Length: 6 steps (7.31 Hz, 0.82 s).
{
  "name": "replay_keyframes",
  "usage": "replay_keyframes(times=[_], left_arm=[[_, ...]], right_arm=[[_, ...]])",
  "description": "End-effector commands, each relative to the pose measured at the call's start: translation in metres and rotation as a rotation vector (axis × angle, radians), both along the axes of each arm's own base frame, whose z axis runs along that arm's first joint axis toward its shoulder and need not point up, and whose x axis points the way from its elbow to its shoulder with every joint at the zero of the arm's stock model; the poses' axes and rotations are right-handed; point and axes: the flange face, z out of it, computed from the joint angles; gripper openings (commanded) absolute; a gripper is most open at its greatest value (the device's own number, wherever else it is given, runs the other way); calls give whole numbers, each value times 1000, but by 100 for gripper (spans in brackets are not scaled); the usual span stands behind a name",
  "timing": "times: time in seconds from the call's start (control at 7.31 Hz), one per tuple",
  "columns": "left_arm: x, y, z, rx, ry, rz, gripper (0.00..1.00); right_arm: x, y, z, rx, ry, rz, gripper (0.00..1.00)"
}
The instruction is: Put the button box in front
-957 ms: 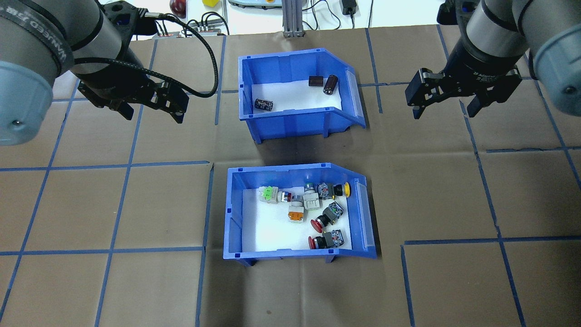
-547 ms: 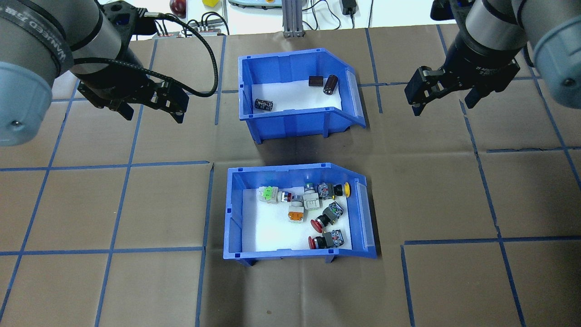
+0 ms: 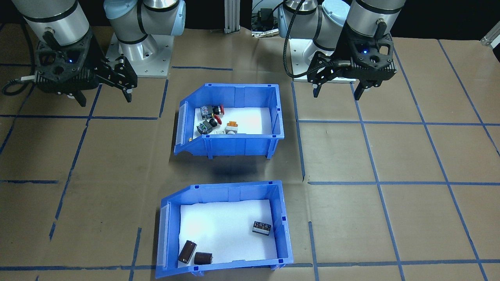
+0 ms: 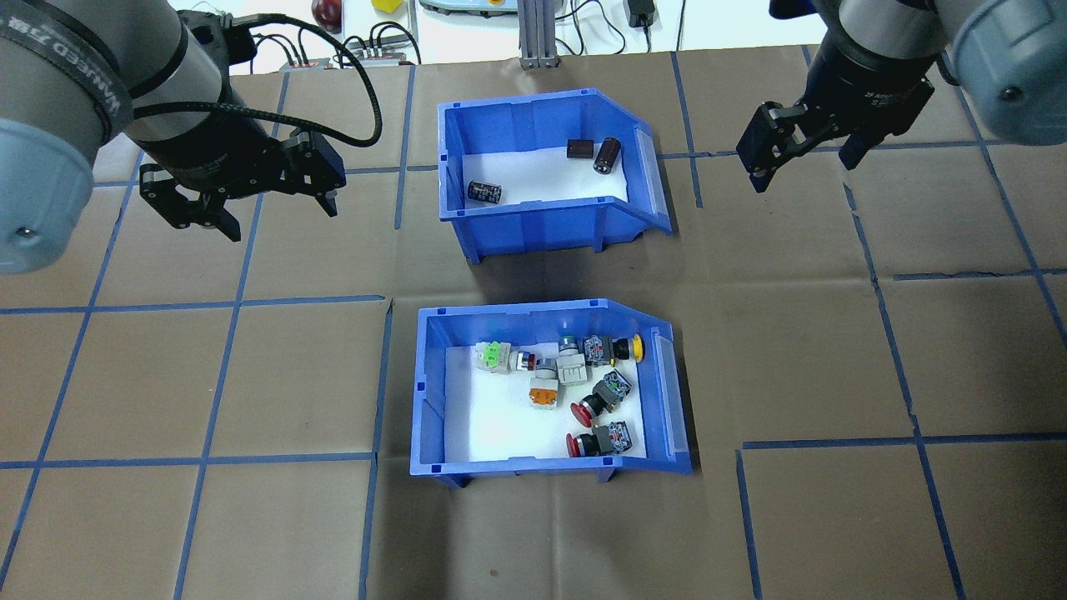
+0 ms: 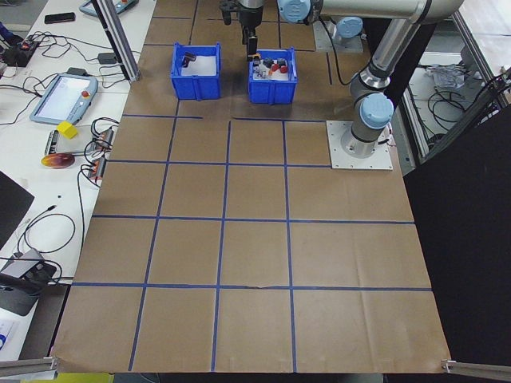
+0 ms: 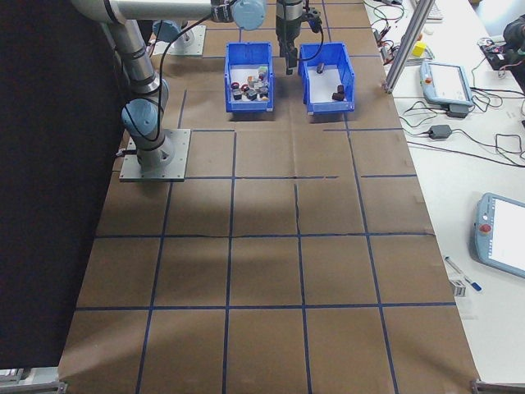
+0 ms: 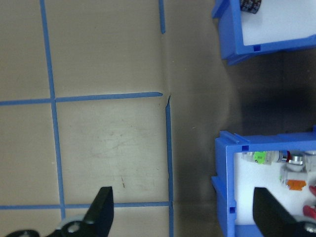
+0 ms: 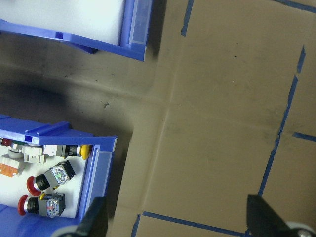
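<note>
The button box (image 4: 433,392) sits on the brown table (image 4: 208,375), in the row nearer the robot, with its open front turned to the robot's right. The overhead view shows all the switches (image 4: 575,379) on its white foam; in the front-facing view its near wall hides some of them. The second blue bin (image 4: 533,125), with dark cylinders, stands behind it, farther from the robot, and a strip of bare table lies between the two.

The left gripper (image 4: 250,200) hangs above the table well to the left of this far bin, its jaws spread and holding nothing. The right gripper (image 4: 804,158) hangs well to the right of the same bin, also spread and empty. Both wrist views show bare brown paper with blue tape lines (image 7: 168,148) beside the box edges.
</note>
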Motion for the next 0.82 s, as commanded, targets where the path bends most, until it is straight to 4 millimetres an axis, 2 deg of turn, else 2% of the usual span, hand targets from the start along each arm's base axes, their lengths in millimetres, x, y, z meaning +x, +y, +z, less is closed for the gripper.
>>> replay_keyframes(times=[0.0, 0.14, 0.27, 0.41, 0.55, 0.68], left_arm=[[-2, 21, 2, -3, 29, 294, 99], [-4, 40, -8, 11, 45, 511, 99], [-13, 65, -20, 53, 111, 725, 99], [-31, 86, -38, 118, 155, 906, 99], [-61, 106, -59, 157, 134, 1009, 99], [-93, 126, -69, 154, 131, 1056, 99]], right_arm=[[0, -21, -15, -1, 8, 235, 100], [2, -44, -23, -17, 13, 327, 100], [20, -62, -30, -10, 15, 486, 100], [47, -79, -36, -9, 19, 627, 100], [72, -90, -37, -15, 22, 735, 100], [102, -96, -51, -3, 20, 926, 100]])
